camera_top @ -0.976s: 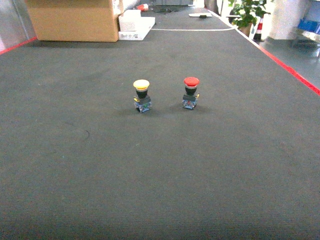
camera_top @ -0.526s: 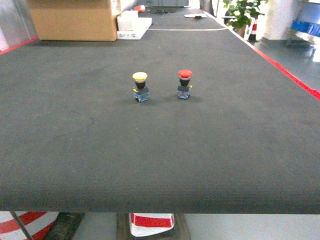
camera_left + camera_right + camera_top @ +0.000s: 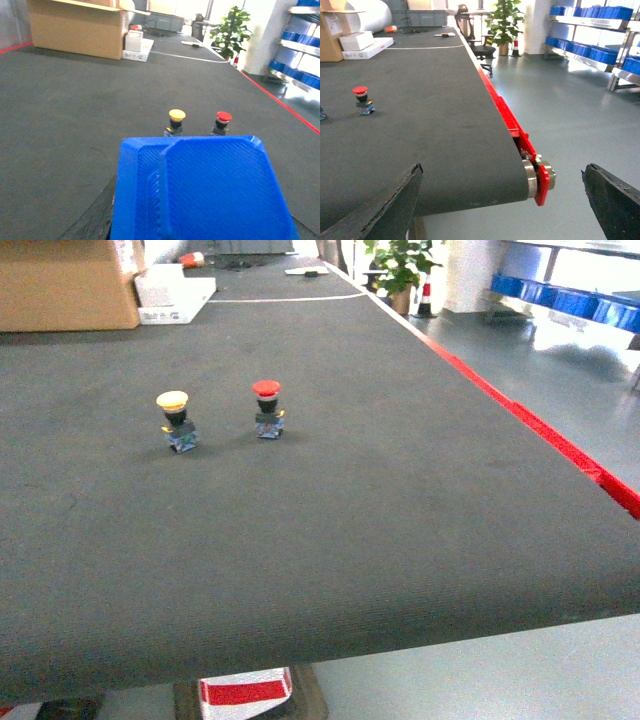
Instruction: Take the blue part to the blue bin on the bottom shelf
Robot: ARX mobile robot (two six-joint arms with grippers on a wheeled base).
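The blue part, a ribbed blue plastic piece, fills the lower half of the left wrist view. My left gripper is shut on it, with dark fingers showing at its left and right sides. My right gripper is open and empty, hanging past the right front corner of the belt. Blue bins stand on a steel rack far off to the right; the same bins show in the head view. I cannot tell which level is the bottom shelf. Neither gripper appears in the head view.
A yellow push button and a red push button stand on the dark conveyor belt. A red rail runs along its right edge. A cardboard box and a white box sit at the far end. Beyond is a potted plant.
The head view has swung right and back. Both buttons have shifted left in it, and the belt's front edge and more of the red rail and grey floor have come into view.
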